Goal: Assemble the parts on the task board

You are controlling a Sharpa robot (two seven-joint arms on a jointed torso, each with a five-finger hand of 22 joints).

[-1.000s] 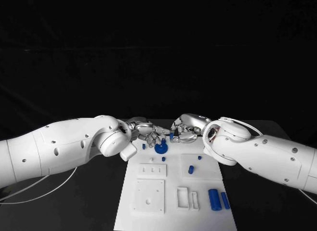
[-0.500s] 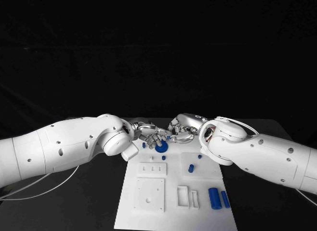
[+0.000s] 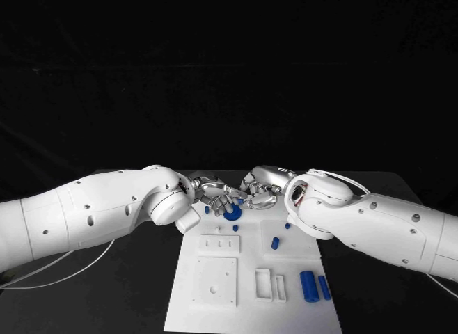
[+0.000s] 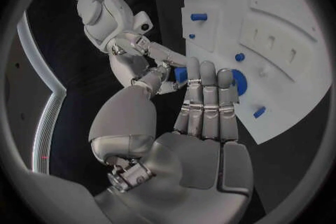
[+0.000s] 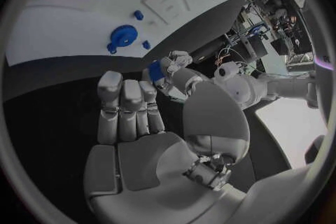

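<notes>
Your two hands meet at the far end of the white task board (image 3: 251,278). Only the right hand (image 5: 140,106) pinches one small, hard blue plastic part (image 4: 181,74). It looks light and slippery, so grip its sides.

Small blue parts (image 3: 310,286) lie scattered across the white task board (image 3: 299,311).

Your robot's two bulky white arms — dotted with small dark screws — end in silver hands, left hand (image 3: 211,191) and right hand (image 3: 261,191); a thin white cable (image 3: 49,268) trails beneath the left arm.
</notes>
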